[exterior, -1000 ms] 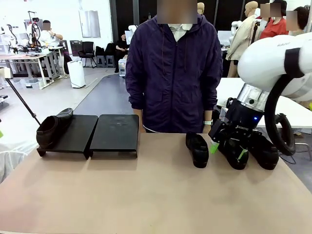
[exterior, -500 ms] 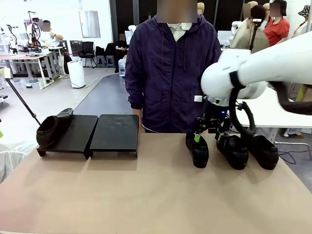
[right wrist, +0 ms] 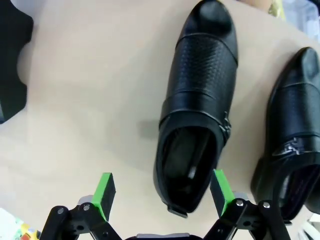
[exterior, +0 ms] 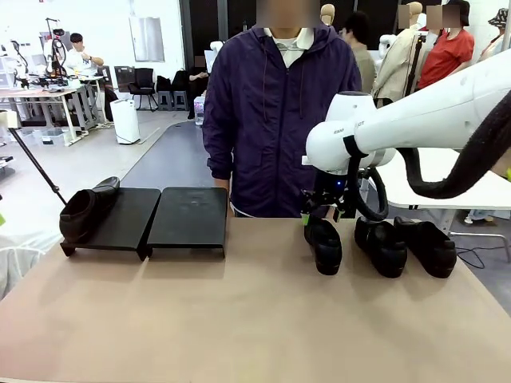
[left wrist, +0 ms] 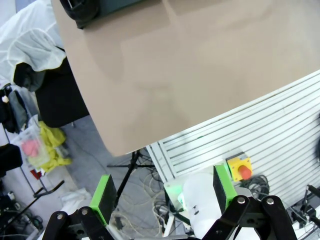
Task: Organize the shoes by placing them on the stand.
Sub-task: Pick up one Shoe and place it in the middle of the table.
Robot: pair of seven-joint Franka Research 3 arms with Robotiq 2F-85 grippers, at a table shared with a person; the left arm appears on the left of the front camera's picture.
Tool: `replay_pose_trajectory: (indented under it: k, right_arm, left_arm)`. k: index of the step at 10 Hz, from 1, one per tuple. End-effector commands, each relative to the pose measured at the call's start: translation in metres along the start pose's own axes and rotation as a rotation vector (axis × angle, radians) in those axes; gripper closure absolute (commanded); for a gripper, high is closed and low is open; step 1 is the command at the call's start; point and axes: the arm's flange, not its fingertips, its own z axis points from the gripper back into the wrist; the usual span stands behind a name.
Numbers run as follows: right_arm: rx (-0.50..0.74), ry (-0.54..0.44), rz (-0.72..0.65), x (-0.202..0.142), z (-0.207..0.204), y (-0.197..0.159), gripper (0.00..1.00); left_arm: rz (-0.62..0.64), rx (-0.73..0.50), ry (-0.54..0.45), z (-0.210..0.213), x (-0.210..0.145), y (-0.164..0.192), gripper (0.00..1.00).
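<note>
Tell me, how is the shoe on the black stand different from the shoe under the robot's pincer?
The stand shoe sits on the stand, far left, alone and slanted. The pincer shoe sits on the bare table, toe away from the camera, beside two other shoes. The open right pincer hangs over it; nothing hangs over the stand shoe. Both are shiny black.

Bare tabletop (exterior: 239, 319) between stand (exterior: 188, 217) and shoes (exterior: 325, 247)
</note>
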Motion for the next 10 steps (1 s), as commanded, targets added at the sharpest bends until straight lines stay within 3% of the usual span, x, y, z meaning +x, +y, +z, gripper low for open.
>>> replay_pose_trajectory:
  k: [1, 5, 7, 8, 9, 10]
  right_arm:
    - [-0.026, 0.019, -0.029, 0.008, -0.011, 0.013, 0.0]
    - [-0.036, 0.063, -0.052, 0.009, -0.056, 0.023, 0.0]
    - [-0.044, 0.063, -0.052, 0.008, -0.055, 0.023, 0.0]
    - [-0.055, 0.06, -0.051, 0.007, -0.055, 0.023, 0.43]
    - [-0.047, 0.063, -0.042, 0.008, -0.055, 0.023, 1.0]
    - [-0.044, 0.064, -0.043, 0.008, -0.055, 0.023, 1.0]
  left_arm:
    - [-0.009, 0.006, 0.005, 0.002, -0.001, 0.004, 0.0]
    - [-0.009, 0.006, 0.005, 0.002, -0.001, 0.004, 0.0]
    - [-0.009, 0.006, 0.005, 0.002, -0.001, 0.004, 0.0]
    - [-0.009, 0.006, 0.005, 0.002, -0.001, 0.004, 0.0]
    - [-0.009, 0.006, 0.005, 0.002, -0.001, 0.004, 0.0]
    - [-0.009, 0.006, 0.005, 0.002, -0.001, 0.004, 0.0]
